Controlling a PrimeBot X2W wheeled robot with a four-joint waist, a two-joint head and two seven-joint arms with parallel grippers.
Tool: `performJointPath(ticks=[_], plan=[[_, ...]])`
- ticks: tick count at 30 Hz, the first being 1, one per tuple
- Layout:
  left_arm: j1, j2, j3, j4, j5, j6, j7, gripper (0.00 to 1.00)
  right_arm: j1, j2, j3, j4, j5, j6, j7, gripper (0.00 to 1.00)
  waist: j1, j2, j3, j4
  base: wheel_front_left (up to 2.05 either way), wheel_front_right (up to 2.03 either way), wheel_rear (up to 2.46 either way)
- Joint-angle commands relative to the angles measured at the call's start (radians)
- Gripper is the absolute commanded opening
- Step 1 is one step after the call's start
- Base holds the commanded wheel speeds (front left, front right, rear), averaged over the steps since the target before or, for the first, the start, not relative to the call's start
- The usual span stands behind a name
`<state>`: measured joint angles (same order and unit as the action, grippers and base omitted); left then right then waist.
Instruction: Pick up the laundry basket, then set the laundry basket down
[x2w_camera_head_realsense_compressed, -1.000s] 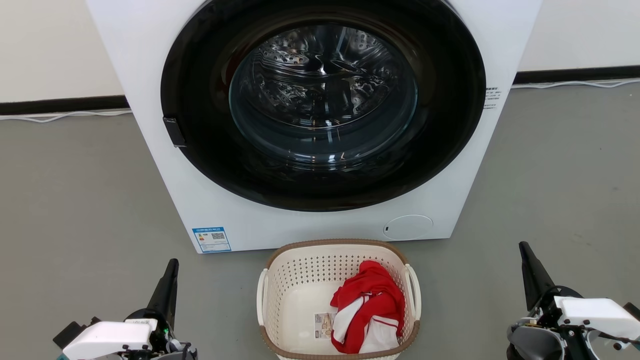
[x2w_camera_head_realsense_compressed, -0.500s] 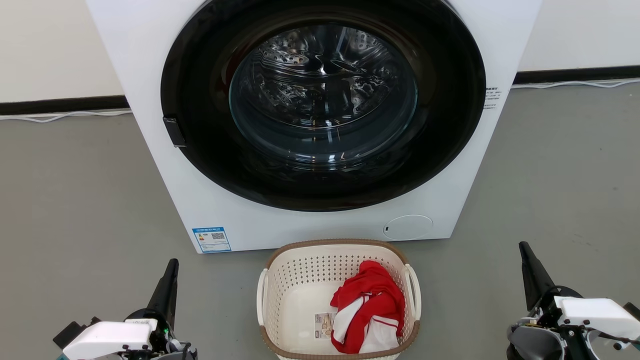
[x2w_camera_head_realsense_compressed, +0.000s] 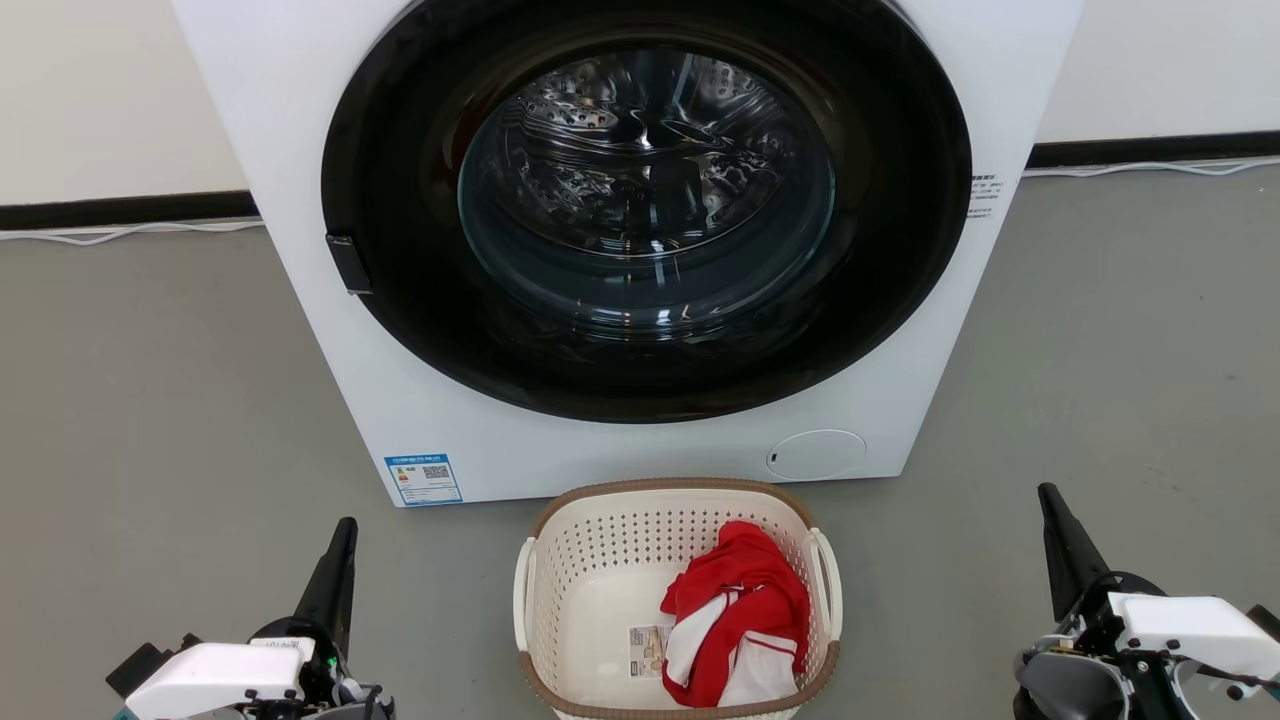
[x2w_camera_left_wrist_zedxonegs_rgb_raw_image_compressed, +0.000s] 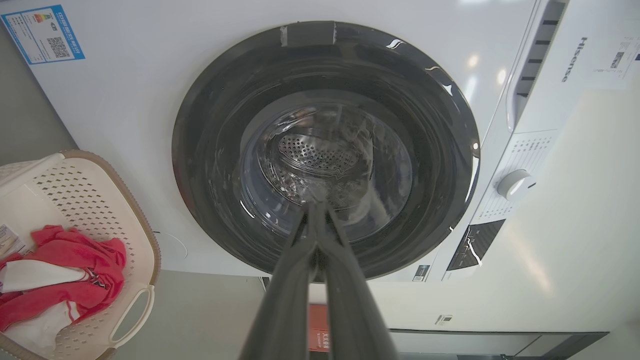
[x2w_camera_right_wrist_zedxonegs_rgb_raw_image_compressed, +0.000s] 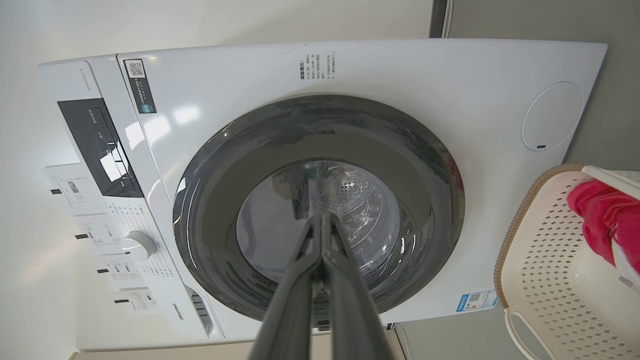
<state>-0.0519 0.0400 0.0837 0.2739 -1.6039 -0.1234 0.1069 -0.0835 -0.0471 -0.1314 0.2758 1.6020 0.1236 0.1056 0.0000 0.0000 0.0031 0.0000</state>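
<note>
Laundry basket (x2w_camera_head_realsense_compressed: 600, 555) on grey floor (x2w_camera_head_realsense_compressed: 150, 400), just before washing machine (x2w_camera_head_realsense_compressed: 290, 120), red-white garment (x2w_camera_head_realsense_compressed: 740, 600) inside. Left pincer (x2w_camera_head_realsense_compressed: 344, 535) low at basket's left, right pincer (x2w_camera_head_realsense_compressed: 1052, 505) low at its right. Both well apart from basket, fingers pressed together, pointing toward machine. Wrist views: each finger pair closed into single dark wedge against door glass (x2w_camera_left_wrist_zedxonegs_rgb_raw_image_compressed: 325, 165).

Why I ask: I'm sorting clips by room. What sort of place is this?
Probably a laundry area: a front-loading washing machine stands on a grey floor, and a laundry basket holding a red-and-white garment sits before it.
</note>
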Motion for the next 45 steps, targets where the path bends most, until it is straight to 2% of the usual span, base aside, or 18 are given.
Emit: performJointPath(ticks=[1, 2, 3, 7, 11, 15, 20, 45], plan=[[-0.056, 0.01, 0.03, -0.029, -0.005, -0.007, 0.006, 0.0, -0.024, -0.003, 0.018, -0.031, 0.007, 0.007, 0.007, 0.0, 0.0, 0.0, 0.0, 0.0, 0.0, 0.0, 0.0], [-0.056, 0.01, 0.03, -0.029, -0.005, -0.007, 0.006, 0.0, -0.024, -0.003, 0.018, -0.031, 0.007, 0.007, 0.007, 0.0, 0.0, 0.0, 0.0, 0.0, 0.0, 0.0, 0.0], [0.0, 0.0, 0.0, 0.001, 0.0, 0.0, 0.0, 1.0, 0.0, 0.0, 0.0, 0.001, 0.0, 0.0, 0.0, 1.0, 0.0, 0.0, 0.0, 0.0, 0.0, 0.0, 0.0], [0.009, -0.003, -0.005, 0.016, 0.003, 0.0, -0.009, 1.0, 0.007, 0.002, 0.004, 0.011, -0.001, 0.0, -0.006, 1.0, 0.0002, 0.0, 0.0, 0.0, 0.0, 0.0, 0.0], [0.011, -0.003, -0.013, 0.014, 0.008, 0.0, -0.021, 1.0, 0.012, 0.001, 0.009, 0.002, -0.006, 0.0, -0.018, 1.0, 0.0022, 0.0, -0.002, 0.0, 0.0, 0.0, 0.0], [0.015, -0.002, -0.02, 0.013, 0.016, 0.0, -0.032, 1.0, 0.019, -0.001, 0.016, -0.005, -0.02, 0.0, -0.031, 1.0, 0.0003, 0.0, -0.001, 0.0, 0.0, 0.0, 0.0], [0.016, -0.002, -0.027, 0.014, 0.042, -0.001, -0.047, 1.0, 0.023, -0.005, 0.022, -0.012, -0.061, 0.001, -0.046, 1.0, 0.0001, 0.0, 0.0, 0.0, 0.0, 0.0, 0.0], [0.012, 0.001, -0.046, 0.019, 0.324, -0.002, -0.118, 1.0, 0.037, -0.012, 0.037, -0.065, -0.475, 0.002, -0.116, 1.0, 0.0, 0.0, 0.001, -0.003, 0.0, 0.0, 0.0]])
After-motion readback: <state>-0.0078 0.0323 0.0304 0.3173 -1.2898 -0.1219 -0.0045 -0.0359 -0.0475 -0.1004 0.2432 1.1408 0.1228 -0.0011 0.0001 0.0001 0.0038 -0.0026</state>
